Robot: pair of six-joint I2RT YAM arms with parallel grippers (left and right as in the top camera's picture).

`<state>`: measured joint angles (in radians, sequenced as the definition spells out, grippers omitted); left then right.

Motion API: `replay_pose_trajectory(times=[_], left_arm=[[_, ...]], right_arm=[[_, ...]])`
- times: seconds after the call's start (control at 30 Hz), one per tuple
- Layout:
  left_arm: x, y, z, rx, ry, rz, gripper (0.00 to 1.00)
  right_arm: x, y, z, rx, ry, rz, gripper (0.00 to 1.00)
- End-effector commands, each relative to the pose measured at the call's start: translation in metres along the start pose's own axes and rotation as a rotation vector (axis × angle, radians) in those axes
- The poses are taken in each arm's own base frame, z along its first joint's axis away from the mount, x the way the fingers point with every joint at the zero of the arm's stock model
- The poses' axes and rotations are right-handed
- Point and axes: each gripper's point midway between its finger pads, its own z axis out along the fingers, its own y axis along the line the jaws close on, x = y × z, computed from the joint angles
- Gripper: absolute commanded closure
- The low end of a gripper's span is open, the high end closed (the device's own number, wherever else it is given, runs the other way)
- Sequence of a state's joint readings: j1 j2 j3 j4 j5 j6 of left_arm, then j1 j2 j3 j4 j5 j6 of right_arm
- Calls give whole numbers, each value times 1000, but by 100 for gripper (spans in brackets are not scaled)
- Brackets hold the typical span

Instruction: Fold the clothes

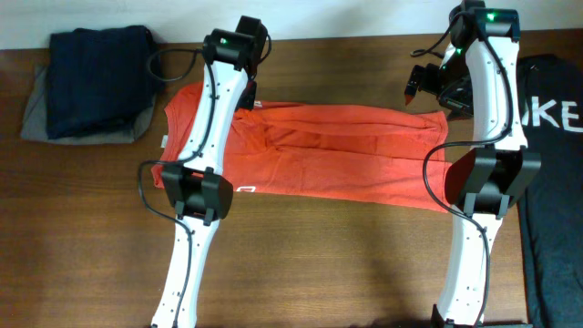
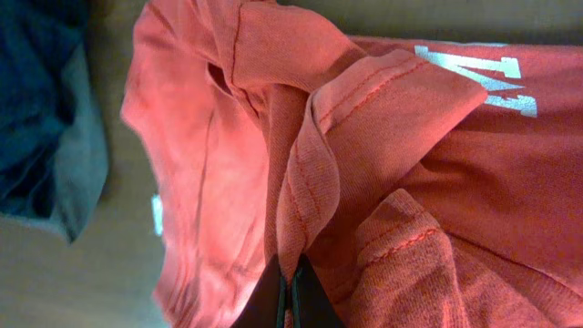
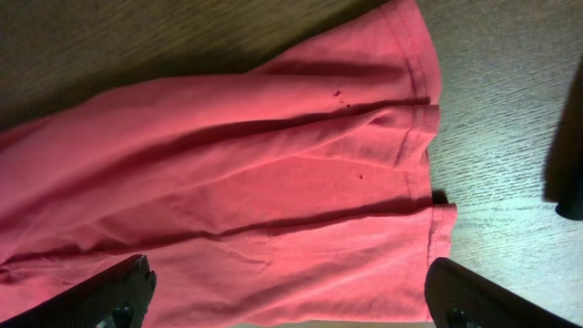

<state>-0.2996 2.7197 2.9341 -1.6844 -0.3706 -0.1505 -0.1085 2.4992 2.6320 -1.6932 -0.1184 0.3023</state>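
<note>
The clothes are an orange-red T-shirt (image 1: 337,150) lying lengthwise across the wooden table, with a small white logo (image 1: 246,189) near its front edge. My left gripper (image 1: 249,95) is at the shirt's back left part. In the left wrist view it (image 2: 291,296) is shut on a raised fold of the shirt (image 2: 310,182), with white lettering (image 2: 478,80) showing beyond. My right gripper (image 1: 424,89) hovers over the shirt's right end. The right wrist view shows it (image 3: 291,301) open, its fingers (image 3: 118,290) spread wide above the hem (image 3: 414,155), holding nothing.
A folded navy garment (image 1: 100,77) on a grey cloth (image 1: 36,114) lies at the back left, close to the shirt's sleeve. A black garment with white lettering (image 1: 551,118) covers the right edge. Bare wood (image 1: 328,264) runs along the front between the arm bases.
</note>
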Motion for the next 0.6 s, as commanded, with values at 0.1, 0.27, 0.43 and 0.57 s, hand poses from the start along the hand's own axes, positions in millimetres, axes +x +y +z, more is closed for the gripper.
replay_pose_trajectory(times=[0.1,0.27,0.43,0.57], left_arm=[[24,17,-26,0,52,3,69],[42,19,-2,-16,153,25,40],[40,30,5,-10,153,-17,40],[31,18,7,85,124,-44,36]], right_arm=[[2,4,-11,-11,-17,-17,1],[3,4,-11,-14,-17,-17,1],[6,14,-11,-73,1,-18,1],[6,15,-11,-76,3,-18,1]])
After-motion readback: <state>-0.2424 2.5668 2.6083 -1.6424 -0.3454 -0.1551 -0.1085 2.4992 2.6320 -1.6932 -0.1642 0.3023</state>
